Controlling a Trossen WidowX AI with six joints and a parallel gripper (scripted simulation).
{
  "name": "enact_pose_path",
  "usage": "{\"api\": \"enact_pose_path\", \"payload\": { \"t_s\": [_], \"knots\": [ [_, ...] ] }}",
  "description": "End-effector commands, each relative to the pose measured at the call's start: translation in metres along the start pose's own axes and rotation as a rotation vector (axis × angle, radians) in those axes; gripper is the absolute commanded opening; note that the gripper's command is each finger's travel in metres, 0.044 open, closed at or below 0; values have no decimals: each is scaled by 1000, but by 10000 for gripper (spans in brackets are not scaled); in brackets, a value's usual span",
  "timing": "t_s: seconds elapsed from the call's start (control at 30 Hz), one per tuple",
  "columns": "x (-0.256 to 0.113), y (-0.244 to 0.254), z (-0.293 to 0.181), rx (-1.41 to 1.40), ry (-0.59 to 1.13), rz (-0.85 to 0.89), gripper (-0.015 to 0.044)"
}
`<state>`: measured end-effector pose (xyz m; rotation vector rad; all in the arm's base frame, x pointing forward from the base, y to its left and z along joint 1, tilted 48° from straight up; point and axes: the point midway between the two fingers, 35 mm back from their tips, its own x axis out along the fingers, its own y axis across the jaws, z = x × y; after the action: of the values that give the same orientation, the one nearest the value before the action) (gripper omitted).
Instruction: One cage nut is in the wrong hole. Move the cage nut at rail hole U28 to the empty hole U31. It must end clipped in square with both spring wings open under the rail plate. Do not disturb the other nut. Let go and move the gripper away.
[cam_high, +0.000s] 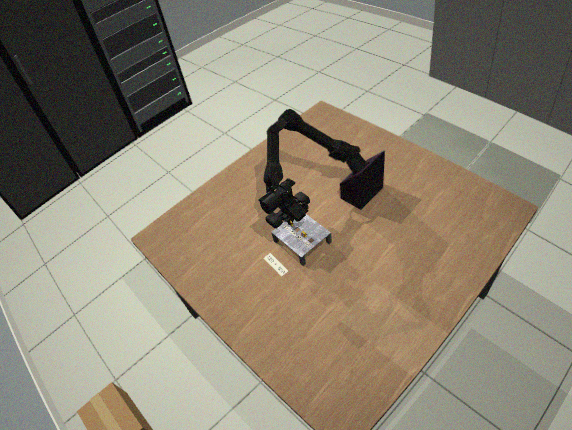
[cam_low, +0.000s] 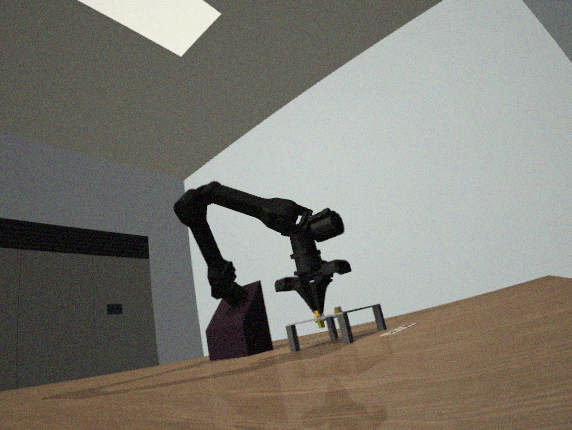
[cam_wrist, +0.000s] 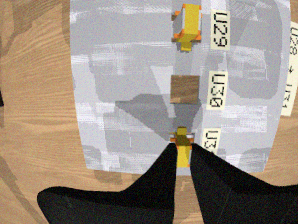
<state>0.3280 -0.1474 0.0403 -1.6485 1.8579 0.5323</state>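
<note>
The end effector (cam_high: 291, 223) (cam_low: 318, 312) (cam_wrist: 181, 148) is pointing down and gripping a yellow nut (cam_high: 291, 222) (cam_low: 320, 323) (cam_wrist: 183, 157) at U31. The nut is reaching below the plate (cam_high: 302, 247) (cam_low: 360, 309) (cam_wrist: 120, 75); whether both wings are opening beneath is too small to tell. Beyond it, U30's hole (cam_wrist: 185, 89) is showing wood, and the other nut (cam_high: 304, 234) (cam_low: 337, 310) (cam_wrist: 190, 22) is sitting at U29. The plate is standing on legs on the bench (cam_high: 240, 250) (cam_low: 450, 360) (cam_wrist: 30, 50), a paper slip (cam_high: 275, 265) (cam_low: 398, 329) (cam_wrist: 287, 95) lying near it. Farther off, a dark block (cam_high: 364, 186) (cam_low: 230, 325) is standing by the arm's foot.
</note>
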Motion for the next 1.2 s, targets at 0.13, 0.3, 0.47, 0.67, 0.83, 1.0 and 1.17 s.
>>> {"api": "enact_pose_path", "payload": {
  "t_s": [0.13, 0.3, 0.47, 0.67, 0.83, 1.0, 1.17],
  "knots": [
    [1, -1, 0, 4, 2, 3, 23],
    [1, -2, 0, 4, 2, 3, 23],
    [1, -2, 0, 4, 2, 3, 23],
    [1, -2, 0, 1, 0, 1, 128],
    [1, -2, 0, 1, 0, 1, 259],
    [1, -2, 0, 1, 0, 1, 390],
    [-2, -2, 0, 1, 0, 1, 440]
  ]
}}
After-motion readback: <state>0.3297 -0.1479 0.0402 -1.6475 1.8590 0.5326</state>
